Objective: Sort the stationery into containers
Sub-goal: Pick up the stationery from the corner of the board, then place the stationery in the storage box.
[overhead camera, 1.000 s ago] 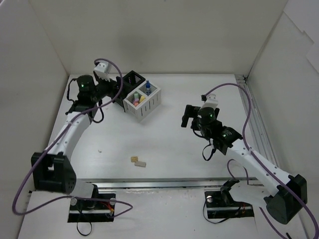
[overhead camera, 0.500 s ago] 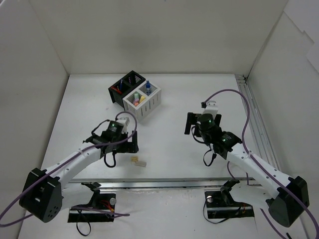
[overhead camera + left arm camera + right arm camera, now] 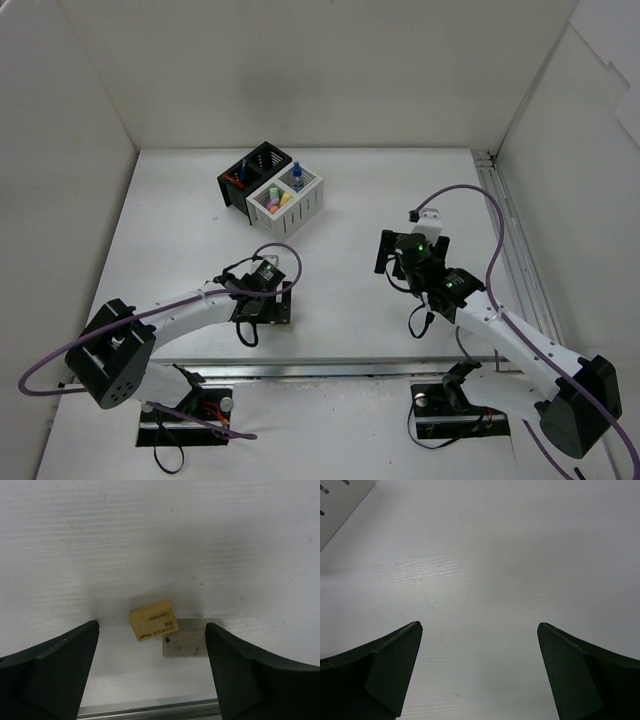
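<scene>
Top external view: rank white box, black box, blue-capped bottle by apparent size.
1. white box and black box: look about alike, not ranked against each other.
2. blue-capped bottle: clearly smallest.

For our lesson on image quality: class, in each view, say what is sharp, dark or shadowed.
Left wrist: yellow eraser sharp, print legible, soft shadow around it; fingers near-black silhouettes. Right wrist: evenly lit table, grain visible. Top external: diffuse light, only faint shadows.

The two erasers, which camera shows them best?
Left wrist: the yellow eraser and the pale eraser lie touching mid-frame, between the fingers of the open left gripper. In the top external view the left arm hides the yellow one and all but an edge of the pale one. The right wrist view shows neither.
</scene>
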